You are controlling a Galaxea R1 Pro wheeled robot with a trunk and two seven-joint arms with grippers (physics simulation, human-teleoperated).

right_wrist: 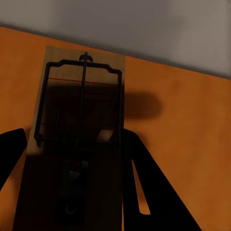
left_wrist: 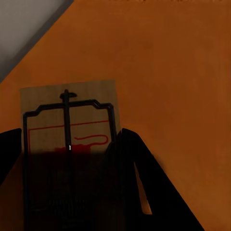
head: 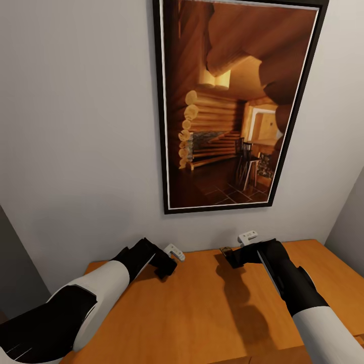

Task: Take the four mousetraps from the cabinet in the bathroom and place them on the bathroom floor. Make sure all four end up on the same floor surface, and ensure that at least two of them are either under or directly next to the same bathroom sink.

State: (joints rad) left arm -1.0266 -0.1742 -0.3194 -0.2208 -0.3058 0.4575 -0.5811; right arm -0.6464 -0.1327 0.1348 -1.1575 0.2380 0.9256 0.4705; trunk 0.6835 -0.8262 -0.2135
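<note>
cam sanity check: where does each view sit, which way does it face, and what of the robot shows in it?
Head: high on the robot, facing forward and down at the cabinet top, the wall and a framed picture; both forearms show, with the left gripper and right gripper.
Left wrist: on the left arm, looking along its fingers at a mousetrap between them.
Right wrist: on the right arm, looking along its fingers at another mousetrap.
Shared: all three show the orange cabinet top and grey wall.

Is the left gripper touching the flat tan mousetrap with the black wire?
Cannot tell. In the left wrist view the flat tan mousetrap lies between the black fingers of the left gripper, but shadow hides any contact.
</note>
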